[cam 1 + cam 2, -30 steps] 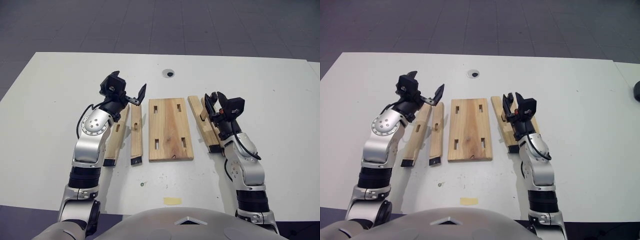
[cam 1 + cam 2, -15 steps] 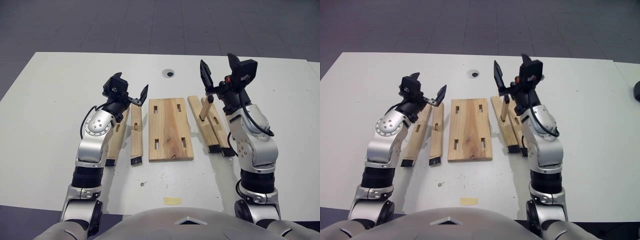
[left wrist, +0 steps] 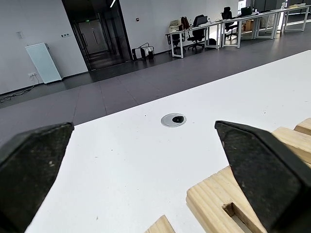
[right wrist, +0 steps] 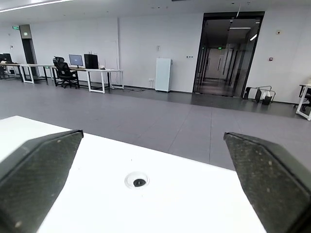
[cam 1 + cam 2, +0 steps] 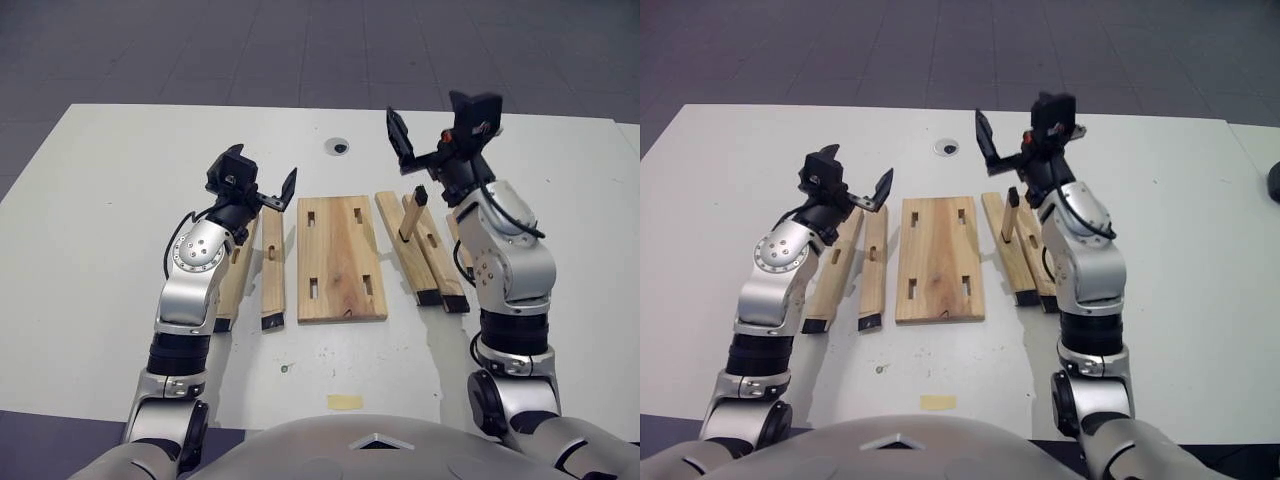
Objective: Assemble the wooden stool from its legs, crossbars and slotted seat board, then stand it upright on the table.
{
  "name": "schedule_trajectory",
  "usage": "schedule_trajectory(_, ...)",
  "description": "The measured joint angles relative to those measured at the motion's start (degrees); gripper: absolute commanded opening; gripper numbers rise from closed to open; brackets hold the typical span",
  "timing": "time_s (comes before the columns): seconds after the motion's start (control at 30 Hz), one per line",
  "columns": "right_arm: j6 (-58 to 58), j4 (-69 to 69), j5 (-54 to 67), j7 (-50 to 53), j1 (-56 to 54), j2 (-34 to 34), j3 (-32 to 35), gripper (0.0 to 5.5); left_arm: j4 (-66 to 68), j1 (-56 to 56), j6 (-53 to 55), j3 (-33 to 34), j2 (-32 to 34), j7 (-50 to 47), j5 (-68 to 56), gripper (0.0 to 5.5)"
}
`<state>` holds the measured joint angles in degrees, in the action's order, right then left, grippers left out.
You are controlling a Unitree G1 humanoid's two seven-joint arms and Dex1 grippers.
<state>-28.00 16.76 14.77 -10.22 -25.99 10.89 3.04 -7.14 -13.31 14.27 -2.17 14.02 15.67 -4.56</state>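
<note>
The right claw (image 4: 153, 138) gapes wide, framing the white table (image 4: 194, 208) and its round grommet (image 4: 136, 180).

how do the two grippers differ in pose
The left gripper hovers lower, well above the far ends of the left legs; the right gripper is raised well clear of the right legs. The left forearm stretches lower over the table; the right forearm angles upward. Both grippers are open and empty.

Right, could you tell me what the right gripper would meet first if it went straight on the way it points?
Probably nothing: the open right gripper points nearly level over the table, above the cable hole, toward the floor beyond. Depth is hard to judge.
</note>
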Motion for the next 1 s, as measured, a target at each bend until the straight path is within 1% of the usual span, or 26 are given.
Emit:
schedule_trajectory(0.13,-2.30,4.34,3.06,1.73,-8.00,-0.25,2.91,5.39,0.07,0.00,0.00,0.10,-0.04,-0.11,-0.03,5.40)
schedule_trajectory(0.2,-3.30,5.98,4.24,2.17,-9.79,-0.71,3.32,5.39,0.07,0.00,-0.01,0.11,-0.05,-0.14,-0.02,5.40)
schedule_trajectory(0.27,-4.68,6.54,5.00,2.31,-7.48,-1.98,2.42,5.39,0.09,0.00,-0.02,0.08,-0.09,-0.16,-0.01,5.40)
schedule_trajectory(0.3,-5.33,5.89,4.99,2.15,-4.37,-2.46,1.35,5.39,0.10,0.01,-0.05,0.07,-0.16,-0.19,-0.01,5.40)
schedule_trajectory(0.37,-7.15,1.05,4.89,1.40,5.71,-3.53,-1.29,5.39,0.11,0.09,-0.05,0.11,-0.46,-0.26,-0.06,5.40)
schedule_trajectory(0.43,-4.27,-0.11,4.68,0.64,9.20,-4.18,-2.17,5.39,0.14,0.26,0.08,0.51,-1.12,-0.41,-0.31,5.40)
schedule_trajectory(0.5,-2.18,-1.18,4.96,-0.26,9.49,-4.67,-1.95,5.39,0.01,0.26,0.29,0.94,-1.79,-0.53,-1.03,5.40)
schedule_trajectory(0.57,-1.42,-1.87,8.33,-1.42,9.69,-6.49,-0.73,5.39,0.02,0.27,0.57,1.61,-1.75,-0.78,-1.31,5.40)
schedule_trajectory(0.63,-2.77,-2.83,11.65,-1.94,10.43,-8.65,0.23,5.39,0.02,0.27,0.59,1.58,-1.84,-0.71,-1.34,5.40)
schedule_trajectory(0.73,-4.15,-4.25,13.60,-1.69,12.78,-9.87,1.63,5.39,-0.03,0.68,0.69,1.08,-2.05,-0.43,-1.32,5.40)
schedule_trajectory(0.87,-3.75,-0.86,16.57,-0.54,11.24,-10.83,3.74,5.39,-0.69,1.45,0.81,0.65,-2.24,-0.34,-1.44,5.40)
schedule_trajectory(1.0,-3.82,6.04,21.29,1.26,8.14,-11.86,4.74,5.39,-2.87,3.52,1.66,1.17,-2.18,-0.05,-2.54,5.40)
